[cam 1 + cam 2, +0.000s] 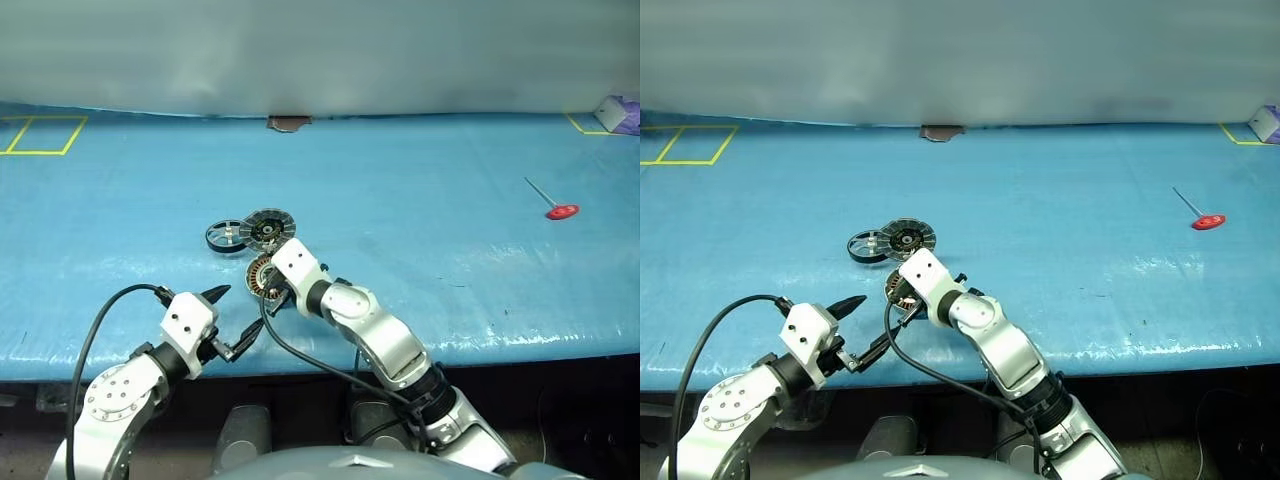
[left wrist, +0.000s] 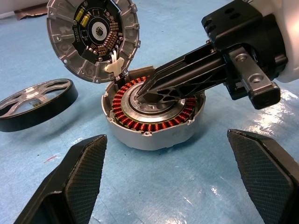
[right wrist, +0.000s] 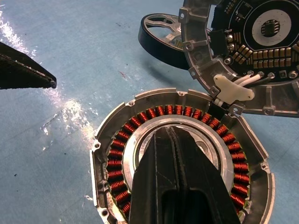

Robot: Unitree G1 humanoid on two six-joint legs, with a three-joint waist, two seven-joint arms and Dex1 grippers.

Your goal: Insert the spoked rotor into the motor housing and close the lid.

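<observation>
Resting its shut right gripper point(image 2: 145, 95) on the motor housing point(image 2: 154, 114), the robot leaves the spoked rotor point(image 2: 35, 102) well beyond the wide-open, nearer left gripper point(image 2: 168, 177).

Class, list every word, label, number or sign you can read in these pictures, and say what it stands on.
None can be read.
Lid: its circuit board carries small parts and a dark chip; any print there is too small to read.
Motor housing: bare metal and copper windings, no lettering.
Spoked rotor: no marking.
Blue table cover: yellow tape outlines only, no words.
</observation>
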